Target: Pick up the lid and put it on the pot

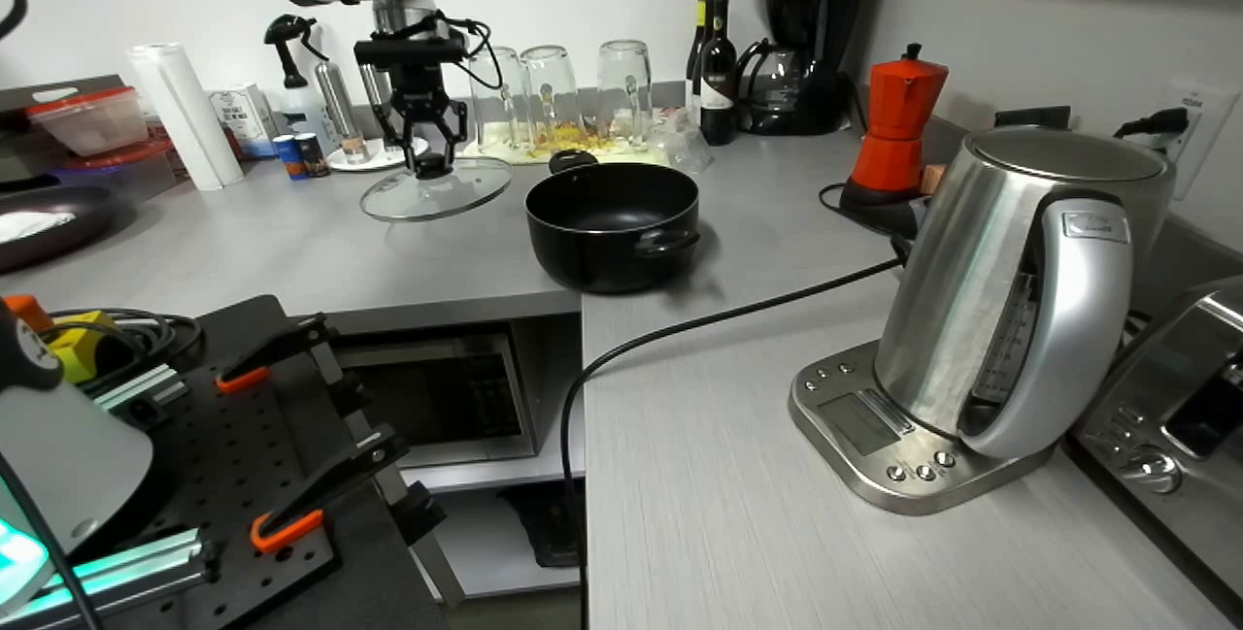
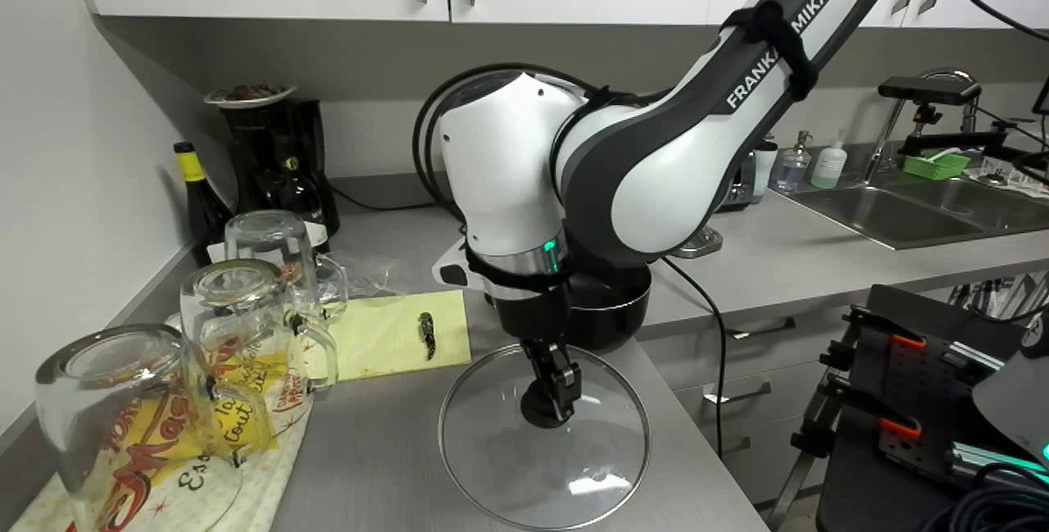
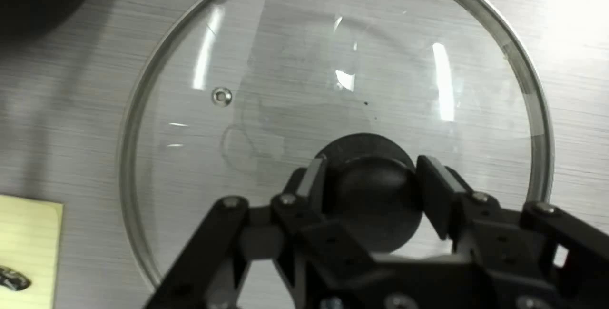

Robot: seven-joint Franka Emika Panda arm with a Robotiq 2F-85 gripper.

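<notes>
Lying at the far left of the grey desk, a dark pan preceded a white paper roll and two small cylinders. Next, below the white arm, the pincer pointed downward and gripped the clear-glass lid by its black centre knob; in the wrist view, the fingers stood narrow, one against either side of the knob. The lid's metal rim did not touch the desk. Three upturned glass mugs, visible in both exterior views, formed a row. The black pot sat on the desk just right of the lid, apart from it, its dark interior exposed. Before it, a black cord curved across the desk and over its edge. Near the wall behind stood two dark bottles and a black coffee maker, then a red moka pot. Farther right, a steel kettle rested on its base, beside a steel toaster only partly in view.
</notes>
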